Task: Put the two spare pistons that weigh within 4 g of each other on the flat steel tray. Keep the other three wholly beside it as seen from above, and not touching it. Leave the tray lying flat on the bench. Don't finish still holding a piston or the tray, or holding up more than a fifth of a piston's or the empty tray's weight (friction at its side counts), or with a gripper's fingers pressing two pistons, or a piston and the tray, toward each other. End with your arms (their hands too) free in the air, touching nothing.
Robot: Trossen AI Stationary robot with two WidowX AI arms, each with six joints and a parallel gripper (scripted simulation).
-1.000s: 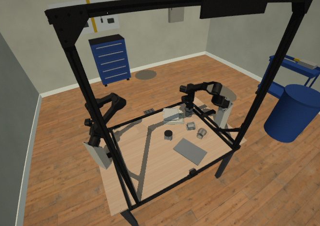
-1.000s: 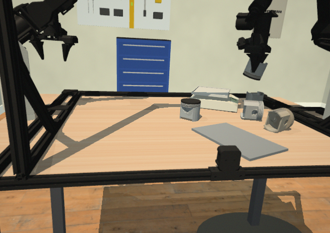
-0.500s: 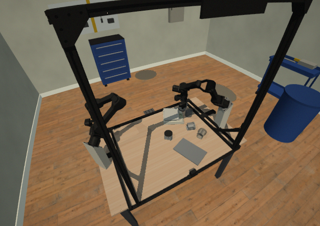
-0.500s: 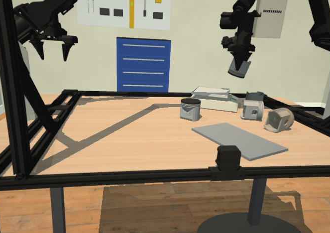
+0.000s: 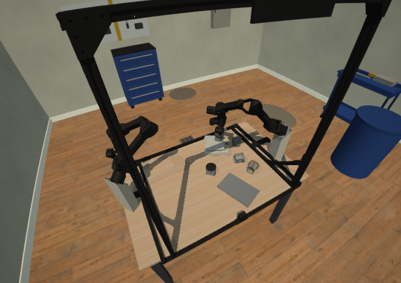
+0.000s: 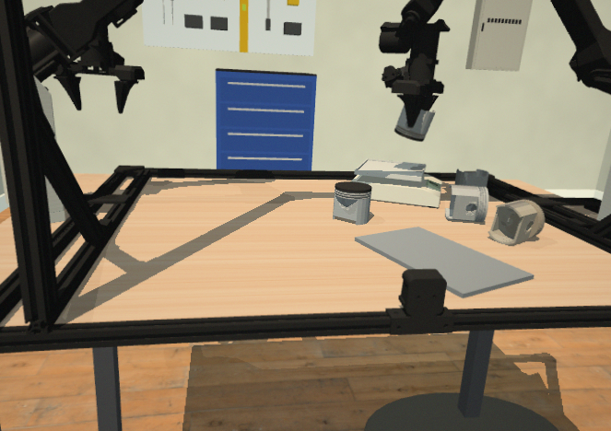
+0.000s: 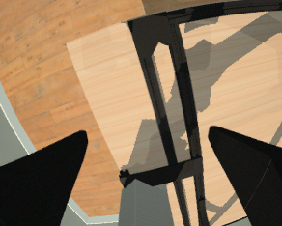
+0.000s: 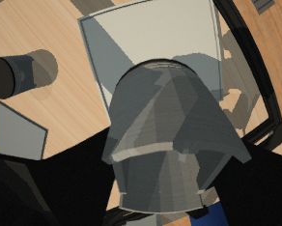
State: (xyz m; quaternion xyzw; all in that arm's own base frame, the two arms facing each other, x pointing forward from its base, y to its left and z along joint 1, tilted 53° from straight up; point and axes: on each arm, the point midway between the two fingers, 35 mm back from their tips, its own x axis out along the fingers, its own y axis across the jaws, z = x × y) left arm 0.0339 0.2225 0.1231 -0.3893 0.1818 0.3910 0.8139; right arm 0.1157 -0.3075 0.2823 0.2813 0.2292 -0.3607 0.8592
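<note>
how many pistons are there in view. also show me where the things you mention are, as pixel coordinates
5. One is held in the right gripper [image 6: 412, 120] [image 8: 170, 159]; one stands upright left of the scale in the exterior view; two lie on their sides behind the tray; another sits beside the scale, partly hidden.

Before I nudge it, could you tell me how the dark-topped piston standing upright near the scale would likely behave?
The dark-topped piston would probably slide upright under a low push, since it stands on its skirt. Pushed near its crown, it might tip. Its smooth, rounded metal-looking side suggests it could roll once toppled.
</note>
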